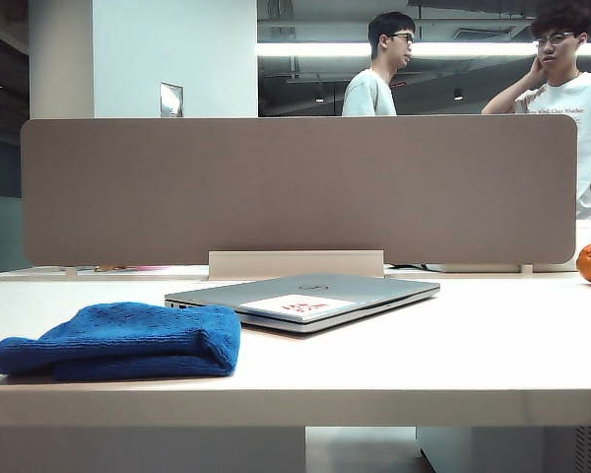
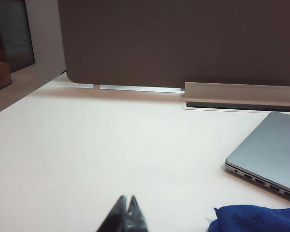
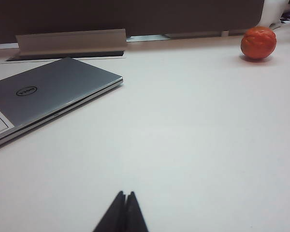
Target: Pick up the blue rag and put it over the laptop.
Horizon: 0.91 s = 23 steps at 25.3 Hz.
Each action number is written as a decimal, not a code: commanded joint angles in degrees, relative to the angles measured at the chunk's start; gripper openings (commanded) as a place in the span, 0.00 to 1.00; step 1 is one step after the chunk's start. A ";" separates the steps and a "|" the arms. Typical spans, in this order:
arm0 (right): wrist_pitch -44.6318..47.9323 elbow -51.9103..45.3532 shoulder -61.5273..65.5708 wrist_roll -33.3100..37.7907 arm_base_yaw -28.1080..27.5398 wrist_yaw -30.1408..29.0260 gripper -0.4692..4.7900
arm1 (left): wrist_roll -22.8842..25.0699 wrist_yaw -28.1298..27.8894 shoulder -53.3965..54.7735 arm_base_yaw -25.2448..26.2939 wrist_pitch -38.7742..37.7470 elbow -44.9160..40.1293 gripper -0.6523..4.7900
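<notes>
Nothing of the task is done yet. On the pale tabletop [image 1: 473,345] the closed laptop [image 1: 305,299] lies bare, ahead of both grippers and between them. The blue rag [image 1: 123,342] sits bunched, untouched, just beside the laptop's near corner and close to the left gripper [image 2: 125,215] on its inner side. The left gripper and the right gripper [image 3: 122,212] are both held level well above the table, fingers pressed together, holding nothing. An orange fruit [image 3: 258,43] rests well beyond the right gripper. Grasping, lifting and draping all remain.

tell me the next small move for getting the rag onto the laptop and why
Probably open the left gripper and bring it toward the folded royal-blue knitted rag: its fingertips are shut, the rag lies untouched beside the closed silver-grey laptop, nearer that arm than the shut right gripper.
</notes>
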 commanded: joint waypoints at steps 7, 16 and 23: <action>0.31 -0.31 -0.13 0.31 -0.02 -4.17 0.09 | 0.07 0.20 0.07 -0.04 0.50 0.20 0.11; -0.81 -0.28 -0.13 7.69 0.00 -18.69 0.09 | 0.07 0.02 0.07 -0.04 0.48 0.20 0.11; -0.50 -0.28 -0.13 18.73 0.11 -22.67 0.09 | 0.04 0.00 0.07 -0.04 0.46 0.20 0.11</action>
